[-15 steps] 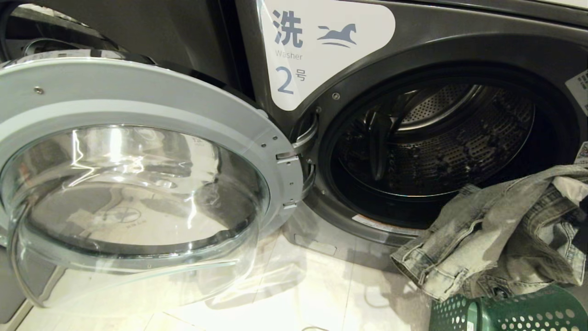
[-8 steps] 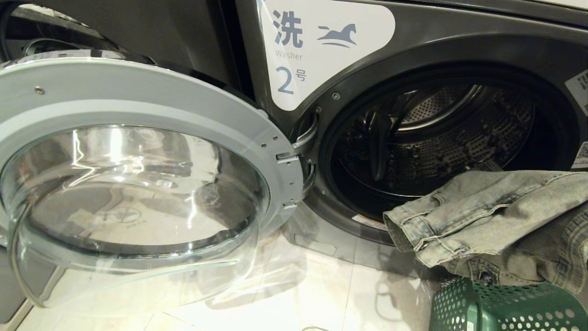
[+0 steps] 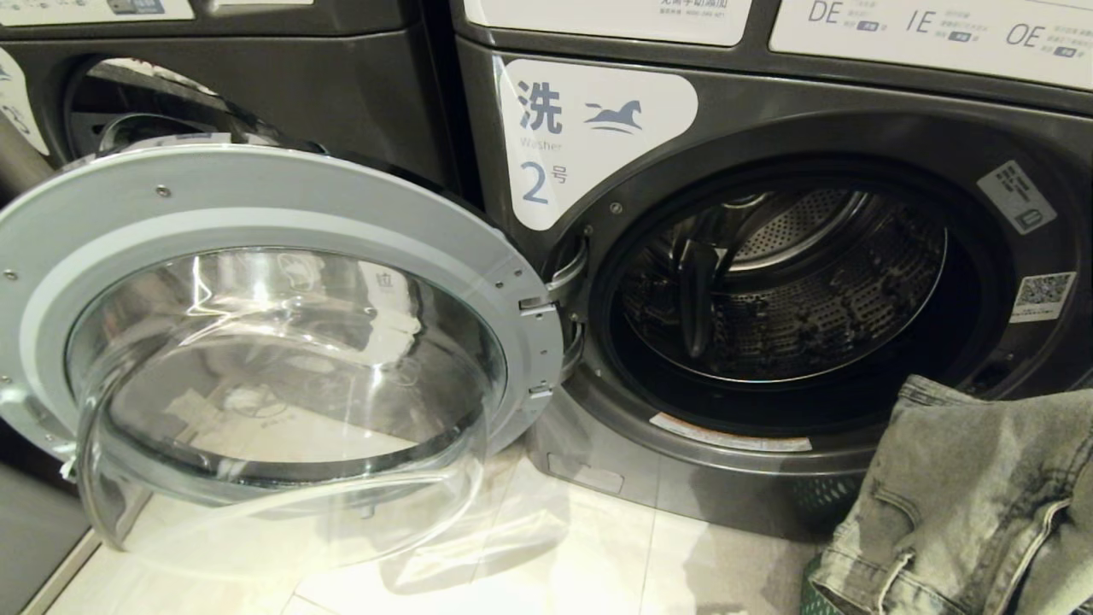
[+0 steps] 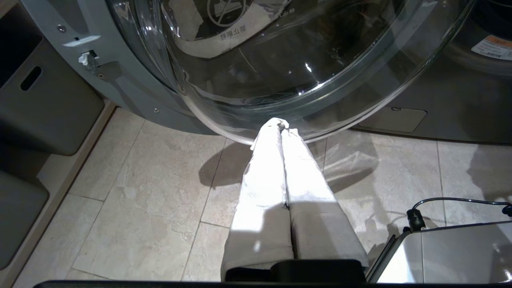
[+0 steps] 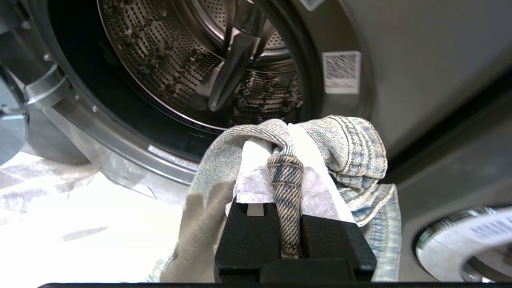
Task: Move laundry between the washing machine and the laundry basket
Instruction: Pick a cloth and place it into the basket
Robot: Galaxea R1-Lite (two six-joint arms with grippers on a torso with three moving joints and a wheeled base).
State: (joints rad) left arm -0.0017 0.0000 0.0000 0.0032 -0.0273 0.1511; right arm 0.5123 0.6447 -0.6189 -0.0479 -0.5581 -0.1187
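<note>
The washing machine (image 3: 768, 111) front label (image 3: 589, 128) reads "洗 Washer 2号" (horse logo alongside)

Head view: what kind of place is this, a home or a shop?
Probably a self-service laundromat. The dark grey front-loading washer carries a white numbered "Washer 2" label, a QR-code sticker sits beside its opening, and a second identical grey machine stands alongside.

We're looking at a floor of pale beige stone-look tiles (image 3: 555, 547) with thin grout lines and a glossy shine. The dark grey front-loading washing machine (image 3: 768, 102) marked 2 stands directly on it, with another dark grey machine (image 3: 256, 77) just beside it. At the lower right we can only spot a sliver of a green perforated plastic laundry basket (image 3: 809, 598) down on the tiles.
</note>
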